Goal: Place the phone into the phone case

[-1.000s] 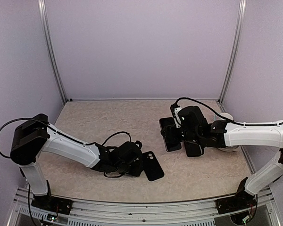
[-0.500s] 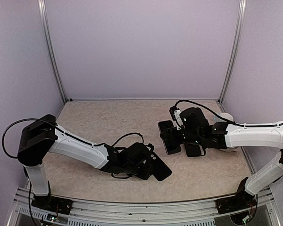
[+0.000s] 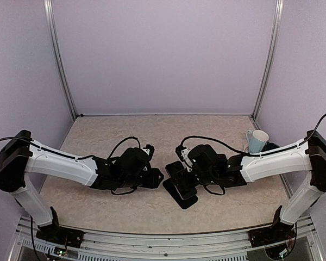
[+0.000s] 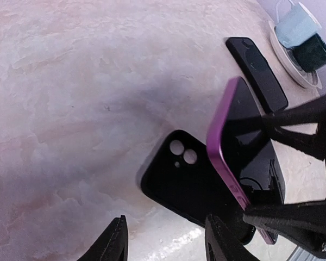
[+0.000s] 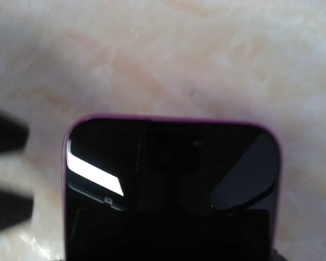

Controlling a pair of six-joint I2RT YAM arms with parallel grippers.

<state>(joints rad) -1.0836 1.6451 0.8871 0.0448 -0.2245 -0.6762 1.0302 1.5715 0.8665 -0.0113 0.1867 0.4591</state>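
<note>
The black phone case (image 4: pixel 187 187) lies flat on the table, its camera holes showing, and from above the phone case (image 3: pixel 187 201) sits between the two arms. The phone (image 4: pixel 224 147), purple-edged with a dark screen, hangs tilted just over the case's right part. My right gripper (image 3: pixel 189 180) is shut on the phone, whose screen (image 5: pixel 171 185) fills the lower right wrist view. My left gripper (image 4: pixel 165 244) is open with nothing between its fingers, just left of the case, and its tips do not touch it.
A second flat black slab (image 4: pixel 258 73) lies on the table beyond the phone. A pale blue mug (image 3: pixel 256 140) and a dark cup (image 4: pixel 312 51) stand on a white saucer at the back right. Walls and metal posts close the table's back and sides.
The left gripper slid the case to the right, let go of it and drew back left. The right arm carried the phone left and down until it hung over the case.
</note>
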